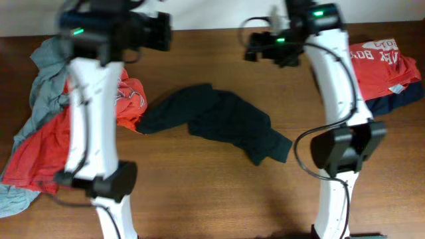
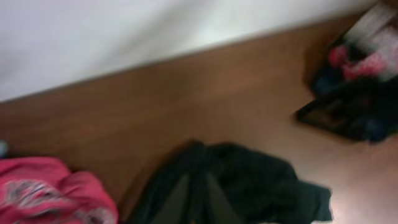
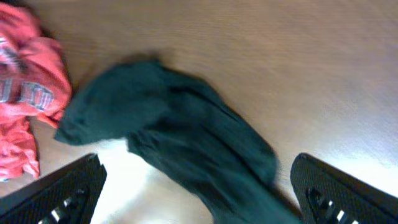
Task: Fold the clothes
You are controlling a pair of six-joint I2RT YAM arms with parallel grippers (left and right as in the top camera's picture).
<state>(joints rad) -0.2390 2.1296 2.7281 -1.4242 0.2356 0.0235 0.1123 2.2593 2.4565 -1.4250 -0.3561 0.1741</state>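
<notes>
A black T-shirt (image 1: 212,119) lies crumpled in the middle of the wooden table (image 1: 199,192); it also shows as the dark shirt (image 2: 242,186) in the left wrist view and the dark shirt (image 3: 186,137) in the right wrist view. My left gripper (image 1: 163,32) hangs high at the back left, its blurred fingers (image 2: 180,199) close together with nothing between them. My right gripper (image 1: 251,46) is raised at the back, over the far side of the shirt. Its jaws stand wide open and empty around the right gripper (image 3: 196,163) midpoint, above the shirt.
A heap of grey (image 1: 46,73) and red-orange shirts (image 1: 40,146) covers the table's left end. At the right end a folded red-orange shirt (image 1: 385,66) lies on a navy one (image 1: 398,99). Both arm bases stand at the front edge.
</notes>
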